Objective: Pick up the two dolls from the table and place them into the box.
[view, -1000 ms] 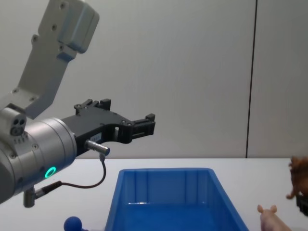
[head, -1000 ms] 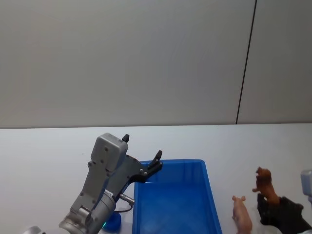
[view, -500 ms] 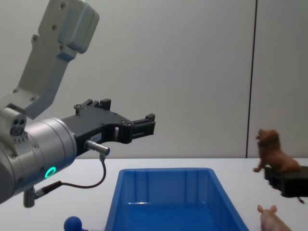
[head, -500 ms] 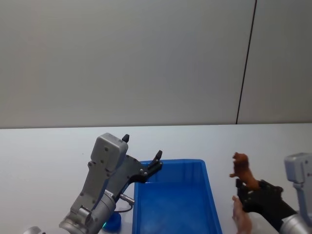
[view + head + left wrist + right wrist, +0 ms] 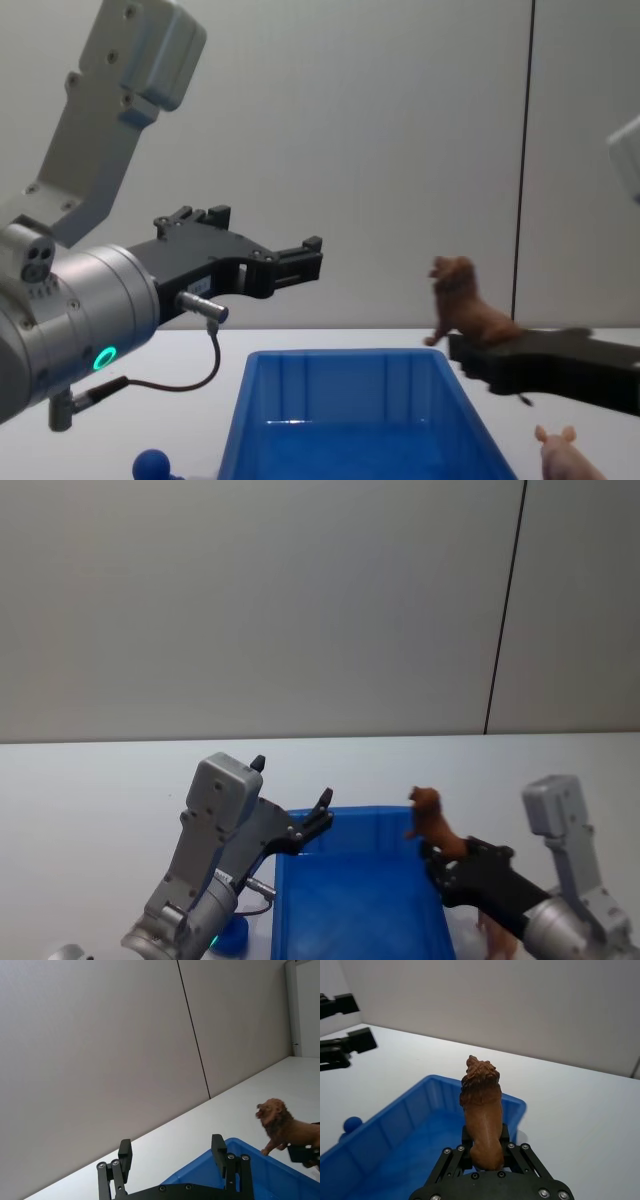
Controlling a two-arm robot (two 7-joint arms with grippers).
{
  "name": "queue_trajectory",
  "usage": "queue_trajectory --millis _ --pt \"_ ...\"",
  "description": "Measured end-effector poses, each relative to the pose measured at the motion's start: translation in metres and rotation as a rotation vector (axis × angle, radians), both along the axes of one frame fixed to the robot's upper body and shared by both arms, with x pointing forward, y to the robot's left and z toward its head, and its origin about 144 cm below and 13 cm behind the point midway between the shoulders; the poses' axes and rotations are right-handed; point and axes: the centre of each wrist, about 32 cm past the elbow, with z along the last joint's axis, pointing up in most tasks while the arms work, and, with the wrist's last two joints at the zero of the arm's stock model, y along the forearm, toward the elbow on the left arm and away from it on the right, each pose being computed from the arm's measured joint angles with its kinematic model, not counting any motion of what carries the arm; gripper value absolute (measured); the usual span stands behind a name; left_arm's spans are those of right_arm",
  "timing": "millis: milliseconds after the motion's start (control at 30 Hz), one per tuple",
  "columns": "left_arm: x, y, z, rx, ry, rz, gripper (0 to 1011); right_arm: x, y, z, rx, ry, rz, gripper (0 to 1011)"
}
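Now the right jaws — clenched on the brown doll (image 5: pixel 432 822) — have reached the box (image 5: pixel 350 890); left jaws splayed.

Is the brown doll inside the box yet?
Out: the right gripper holds the brown doll upright above the box's right rim.
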Motion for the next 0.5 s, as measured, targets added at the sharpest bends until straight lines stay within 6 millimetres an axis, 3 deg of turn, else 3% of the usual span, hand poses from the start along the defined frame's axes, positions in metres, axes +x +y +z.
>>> queue_trajectory --millis 167,500 --pt "0.0 0.0 0.0 0.0 0.0 0.0 1001 0.011 0.009 0.002 0.006 0.005 0.065 333" --pt "0.0 0.0 0.0 0.0 0.0 0.0 1001 0.024 0.018 0.003 0.003 0.025 0.109 681"
